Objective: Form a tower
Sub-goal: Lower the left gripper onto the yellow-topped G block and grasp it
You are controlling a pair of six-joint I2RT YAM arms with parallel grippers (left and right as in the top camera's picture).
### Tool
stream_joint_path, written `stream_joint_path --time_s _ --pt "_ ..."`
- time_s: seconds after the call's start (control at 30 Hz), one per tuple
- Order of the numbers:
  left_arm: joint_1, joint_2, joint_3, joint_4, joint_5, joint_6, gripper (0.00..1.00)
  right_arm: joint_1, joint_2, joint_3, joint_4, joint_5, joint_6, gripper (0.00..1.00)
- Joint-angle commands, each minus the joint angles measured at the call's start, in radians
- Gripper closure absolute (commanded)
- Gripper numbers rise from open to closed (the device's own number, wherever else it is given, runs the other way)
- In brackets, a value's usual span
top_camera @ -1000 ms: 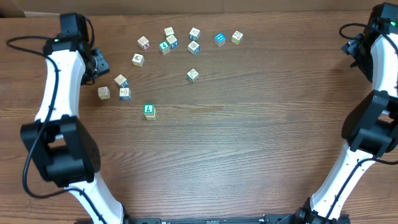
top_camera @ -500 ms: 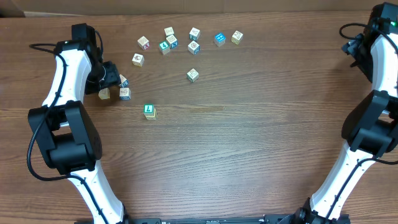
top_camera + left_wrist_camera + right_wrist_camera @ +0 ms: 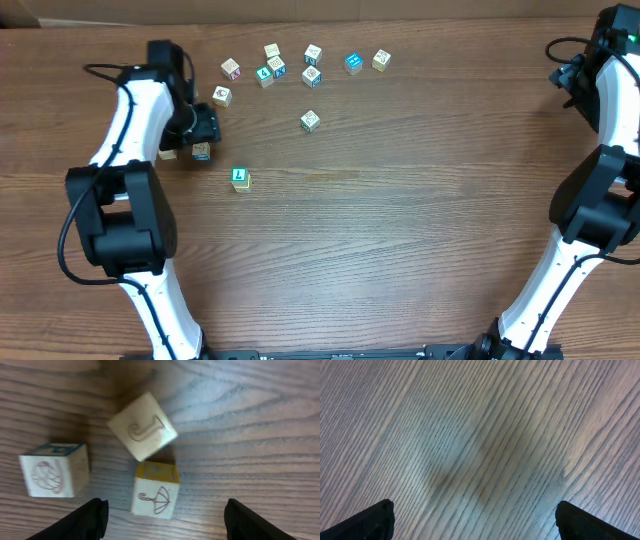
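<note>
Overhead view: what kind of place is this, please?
Probably a robotics test bench: a left arm and right arm mounted at one wood-grain table, with small printed wooden cubes scattered on it.

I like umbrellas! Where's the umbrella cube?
In the left wrist view, the umbrella cube sits low centre, just below the J cube, right of the blue-topped cube.

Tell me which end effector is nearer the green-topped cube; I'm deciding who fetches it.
Left. The left end effector hovers over a cube cluster just left of and beyond the green-topped cube; the right end effector is at the far right edge of the table, well away.
</note>
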Motion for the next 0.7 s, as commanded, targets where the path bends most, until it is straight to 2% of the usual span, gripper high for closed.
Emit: stream_joint_path --time_s 0.0,0.13,0.23,0.3,0.33,0.43,0.67 --pt "-0.015 -0.023 -0.039 0.024 -0.063 0.022 0.28 0.001 0.007 0.015 0.003 0.014 0.000 0.00" --pt "-0.015 -0.023 -0.077 0.058 -0.062 0.019 0.32 0.001 0.007 0.015 0.003 0.014 0.000 0.00" --pt "-0.015 -0.023 -0.103 0.097 -0.063 0.019 0.41 0.001 0.007 0.015 0.003 0.014 0.000 0.00" --pt "-0.015 -0.023 -0.109 0.114 -0.063 0.019 0.43 0.001 0.007 0.015 0.003 0.014 0.000 0.00" --pt "-0.015 -0.023 -0.109 0.120 -0.062 0.019 0.51 0.001 0.007 0.015 0.003 0.014 0.000 0.00" --pt "-0.015 -0.023 -0.109 0.129 -0.063 0.019 0.64 0.001 0.007 0.015 0.003 0.014 0.000 0.00" --pt "-0.015 -0.023 -0.109 0.132 -0.063 0.019 0.64 0.001 0.007 0.015 0.003 0.014 0.000 0.00"
